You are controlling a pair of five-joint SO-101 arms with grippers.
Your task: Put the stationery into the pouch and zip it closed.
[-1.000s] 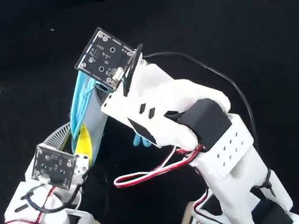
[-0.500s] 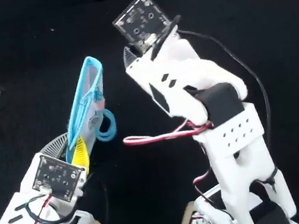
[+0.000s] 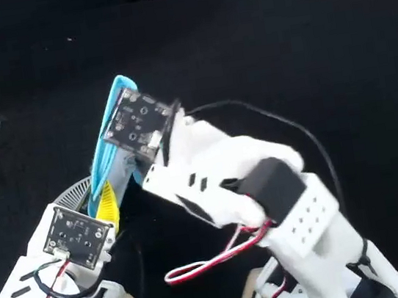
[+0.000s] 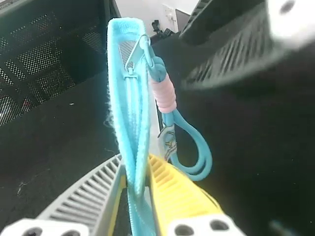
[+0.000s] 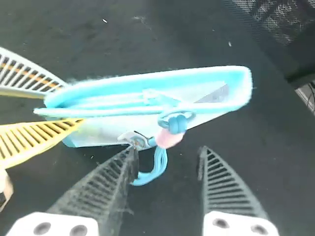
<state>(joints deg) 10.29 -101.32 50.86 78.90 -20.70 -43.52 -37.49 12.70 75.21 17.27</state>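
While the left end effector (image 4: 135,189) pinches the lower end of the pouch (image 4: 129,98), holding it upright over the tabletop (image 3: 332,41), the right end effector (image 5: 167,151) hangs spread just beside the zip pull (image 5: 173,121) and wrist loop (image 5: 150,172). A sound move would close on the pull alone, clear of the loop, then draw along the zip line. Whether the zip is fully shut, or stationery lies inside, cannot be made out.
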